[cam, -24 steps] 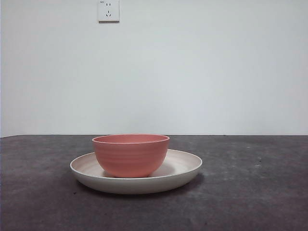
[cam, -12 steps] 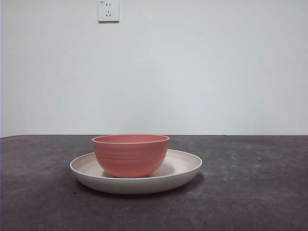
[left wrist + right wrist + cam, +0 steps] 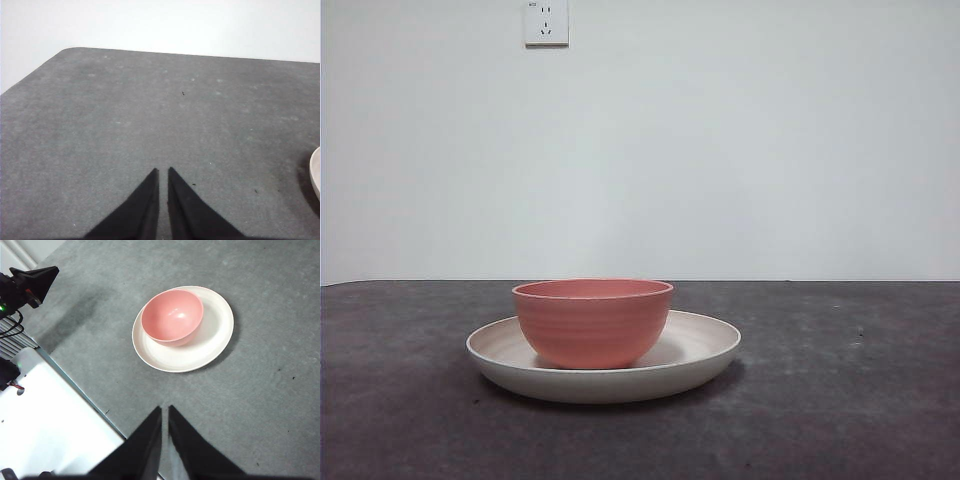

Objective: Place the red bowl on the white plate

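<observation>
The red bowl (image 3: 592,322) stands upright on the white plate (image 3: 705,350), a little off the plate's middle, with no gripper touching it. From high up, the right wrist view shows the same bowl (image 3: 172,316) inside the plate (image 3: 212,342). My right gripper (image 3: 164,412) is shut and empty, well away from them. Over bare grey table my left gripper (image 3: 163,174) is shut with nothing in it; only a sliver of the plate's rim (image 3: 315,172) shows at the edge of that view. Neither arm appears in the front view.
The dark grey table top (image 3: 840,400) stretches around the plate. A wall socket (image 3: 545,21) sits on the white wall behind. In the right wrist view the other arm's gripper (image 3: 30,285) shows at the upper left, over the grey table top.
</observation>
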Robot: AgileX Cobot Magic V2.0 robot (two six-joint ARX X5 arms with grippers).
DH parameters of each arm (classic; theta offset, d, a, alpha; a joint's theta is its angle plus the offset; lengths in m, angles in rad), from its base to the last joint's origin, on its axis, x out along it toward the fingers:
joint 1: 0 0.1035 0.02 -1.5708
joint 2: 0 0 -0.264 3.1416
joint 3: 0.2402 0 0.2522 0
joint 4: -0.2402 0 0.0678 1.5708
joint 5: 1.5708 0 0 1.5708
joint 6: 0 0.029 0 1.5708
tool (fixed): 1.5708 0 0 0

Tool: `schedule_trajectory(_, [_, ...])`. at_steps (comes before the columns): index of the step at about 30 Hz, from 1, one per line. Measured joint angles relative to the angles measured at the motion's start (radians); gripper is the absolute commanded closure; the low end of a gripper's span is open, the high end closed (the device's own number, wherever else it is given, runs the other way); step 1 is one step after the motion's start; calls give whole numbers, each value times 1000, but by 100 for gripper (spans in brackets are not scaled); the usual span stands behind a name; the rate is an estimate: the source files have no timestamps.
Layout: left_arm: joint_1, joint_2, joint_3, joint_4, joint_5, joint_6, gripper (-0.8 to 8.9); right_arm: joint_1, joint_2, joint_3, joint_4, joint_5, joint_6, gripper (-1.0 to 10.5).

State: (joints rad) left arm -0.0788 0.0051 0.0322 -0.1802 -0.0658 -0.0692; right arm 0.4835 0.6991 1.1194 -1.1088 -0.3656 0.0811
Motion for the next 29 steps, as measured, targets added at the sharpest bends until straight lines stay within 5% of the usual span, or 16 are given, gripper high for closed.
schedule_trajectory(8, [0,0,0,0,0,0,785,-3,0,0,3,2,0,929])
schedule_trajectory(13, [0,0,0,0,0,0,785,-100,-48,-37,72,-51,-7,929])
schedule_trajectory(24, [0,0,0,0,0,0,785,-479,-458,-648,874,-72,-24,929])
schedule_trajectory(29, [0,0,0,0,0,0,785,-556,-619,-851,1012,24,-45,929])
